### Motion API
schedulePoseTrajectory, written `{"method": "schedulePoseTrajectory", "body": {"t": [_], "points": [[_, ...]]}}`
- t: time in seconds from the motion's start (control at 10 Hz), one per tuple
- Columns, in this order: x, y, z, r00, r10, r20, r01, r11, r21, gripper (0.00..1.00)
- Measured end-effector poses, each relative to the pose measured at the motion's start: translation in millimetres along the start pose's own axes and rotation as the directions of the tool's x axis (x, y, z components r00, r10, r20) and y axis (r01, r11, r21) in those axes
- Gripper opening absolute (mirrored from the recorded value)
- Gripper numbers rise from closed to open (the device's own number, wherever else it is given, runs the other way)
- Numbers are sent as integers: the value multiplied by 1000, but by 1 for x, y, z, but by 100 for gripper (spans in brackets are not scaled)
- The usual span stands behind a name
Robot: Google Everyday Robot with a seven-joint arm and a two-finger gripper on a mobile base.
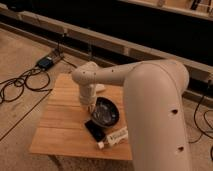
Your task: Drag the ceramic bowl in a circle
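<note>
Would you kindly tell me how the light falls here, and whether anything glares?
Camera view: dim, warm light on the wooden table, with a near-black background behind it. Camera view: the ceramic bowl shows pale glints on its glossy inside. Camera view: the tool hangs at the bowl's rim, picture-left, in the shade of the pale arm.

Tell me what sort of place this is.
Probably a lab or workshop: loose cables on the floor, a small wooden table, and the gripper at the rim of the ceramic bowl.
</note>
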Motion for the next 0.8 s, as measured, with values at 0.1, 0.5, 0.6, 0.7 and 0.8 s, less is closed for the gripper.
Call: {"method": "schedulePoseTrajectory", "body": {"t": [0.1,0.5,0.6,0.7,0.8], "points": [[1,-19,-1,999,46,4,-46,999,13,0],[-6,-83,-7,983,178,37,-180,982,58,0],[-11,-99,-7,978,203,47,-206,976,73,0],[-17,-110,-7,975,215,57,-219,972,86,0],[-23,-119,-9,973,222,69,-228,969,98,0]]}}
